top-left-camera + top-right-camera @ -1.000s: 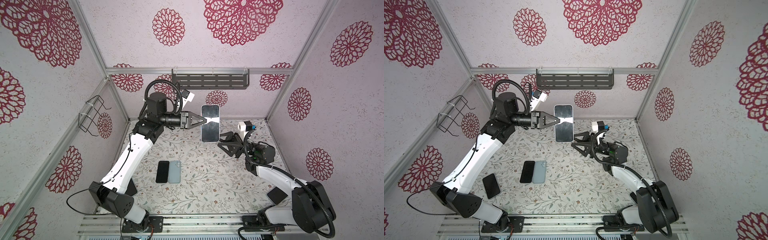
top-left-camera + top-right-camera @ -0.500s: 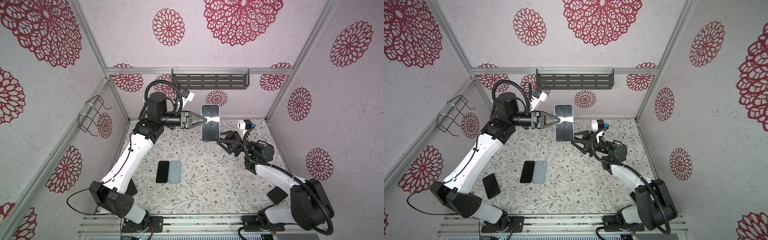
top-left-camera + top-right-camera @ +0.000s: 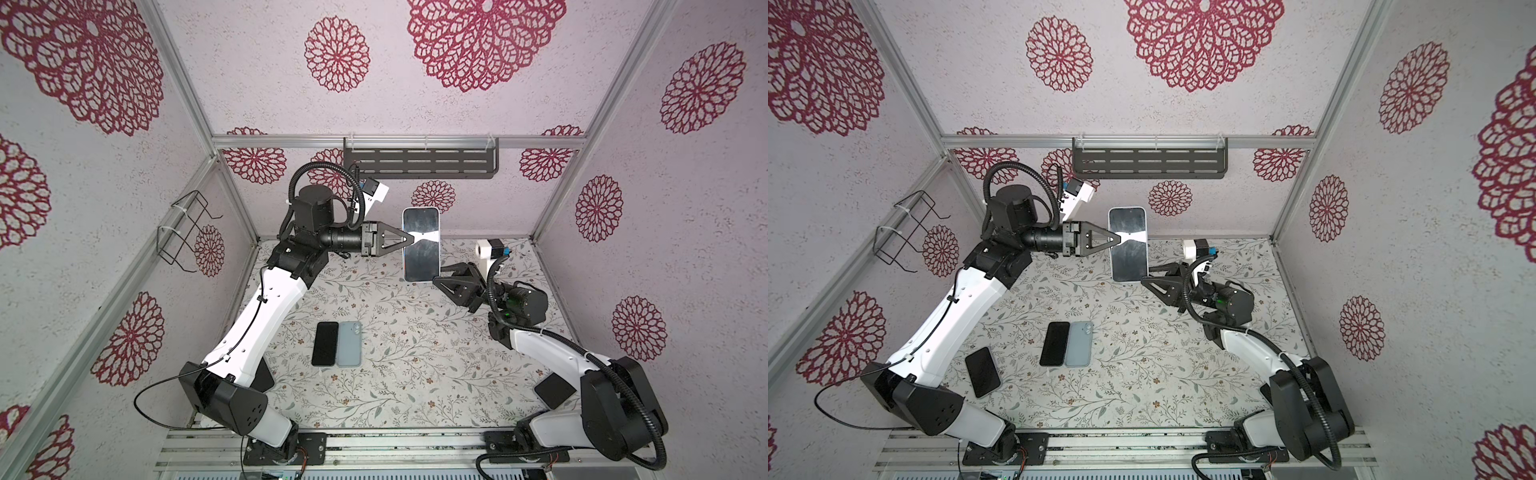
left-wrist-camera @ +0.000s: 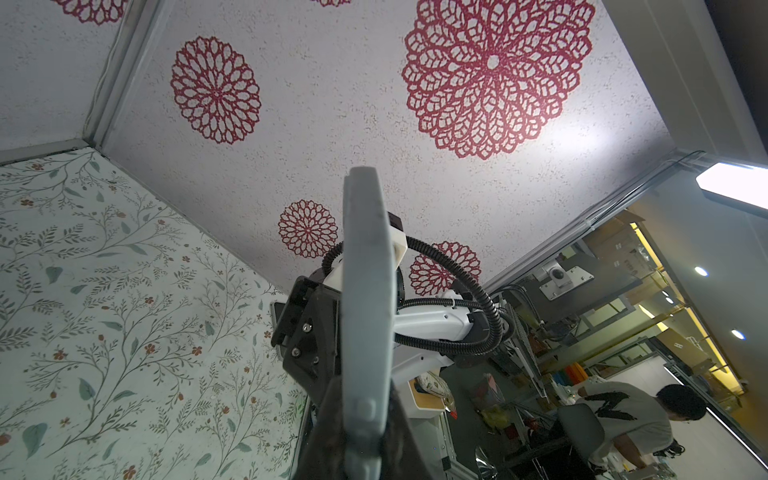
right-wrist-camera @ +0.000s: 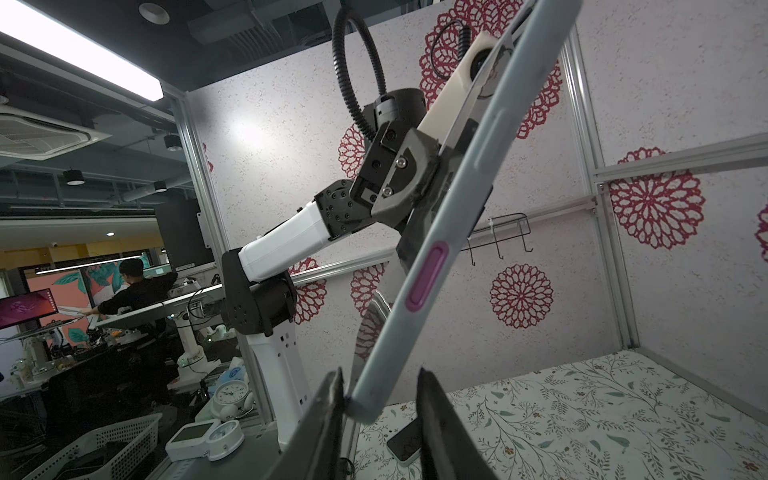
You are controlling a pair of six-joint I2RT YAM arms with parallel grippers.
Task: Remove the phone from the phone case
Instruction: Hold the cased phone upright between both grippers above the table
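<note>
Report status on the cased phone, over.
Left end effector shut on cased phone, long edge, held aloft. Right end effector open, straddling one corner. Phone not yet out. Loose black phone on mat below, not in the way.
</note>
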